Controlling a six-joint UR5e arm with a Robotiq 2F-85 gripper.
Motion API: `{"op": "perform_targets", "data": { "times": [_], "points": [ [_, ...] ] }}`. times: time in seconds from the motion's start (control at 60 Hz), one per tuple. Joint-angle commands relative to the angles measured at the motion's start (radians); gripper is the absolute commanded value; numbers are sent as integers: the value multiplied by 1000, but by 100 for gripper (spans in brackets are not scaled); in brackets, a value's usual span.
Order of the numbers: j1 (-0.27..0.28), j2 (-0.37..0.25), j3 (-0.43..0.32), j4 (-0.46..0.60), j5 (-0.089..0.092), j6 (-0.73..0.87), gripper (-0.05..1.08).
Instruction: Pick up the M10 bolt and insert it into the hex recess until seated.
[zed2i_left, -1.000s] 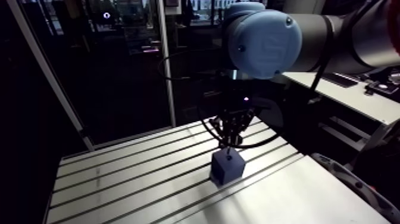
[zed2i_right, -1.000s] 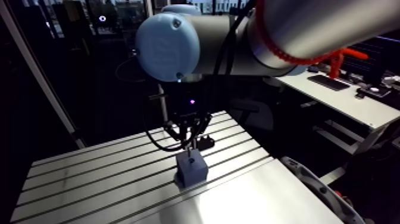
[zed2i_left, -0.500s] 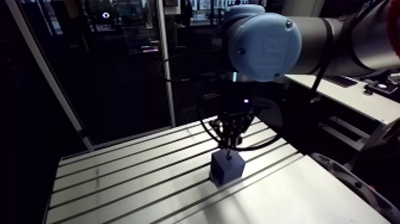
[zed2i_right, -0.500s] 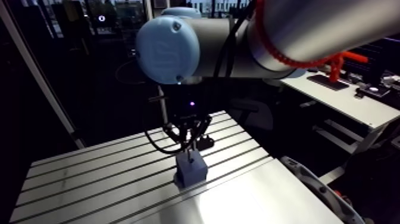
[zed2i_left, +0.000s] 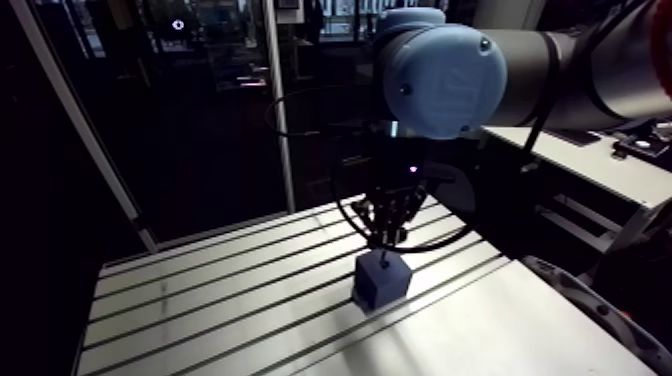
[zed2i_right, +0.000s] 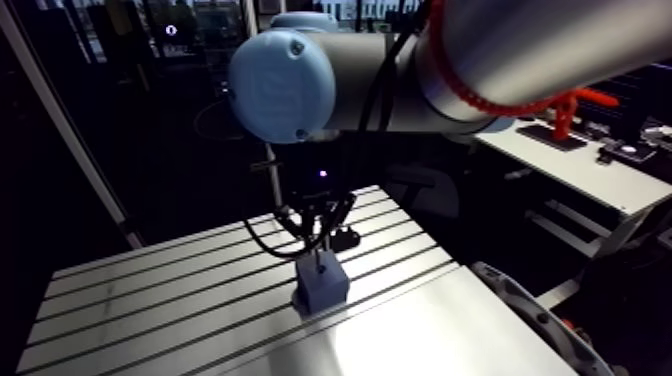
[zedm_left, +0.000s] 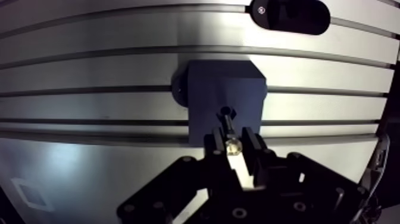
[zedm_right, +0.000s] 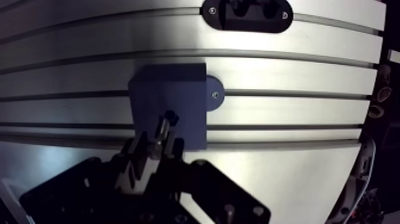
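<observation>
Pinches the bolt by its upper end between both fingers of the gripper and points it down at the block on the table. Holds the tip right at the recess; cannot tell whether just entered or only touching the mouth. Not seated yet, judging by the length of shank left showing. Could jam from here: looks a little tilted in the wrist view, so could wedge against the recess wall under a downward push, or slip up through the pads instead of going in. Might also shove the block sideways across the slots if not fixed down. Calls for a slow, straight press with the grip kept firm. Against the earlier arm views, shows almost nothing altered: hangs over the same block at much the same height, perhaps a touch lower, with only a slight shift of the whole view.
</observation>
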Motion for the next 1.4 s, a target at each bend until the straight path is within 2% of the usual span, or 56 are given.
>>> {"op": "perform_targets", "data": {
  "times": [0.017, 1.4],
  "points": [
    [-1, 1, 1, -1, 0, -1, 104],
    [-12, 16, 11, -3, 0, -1, 104]
  ]
}}
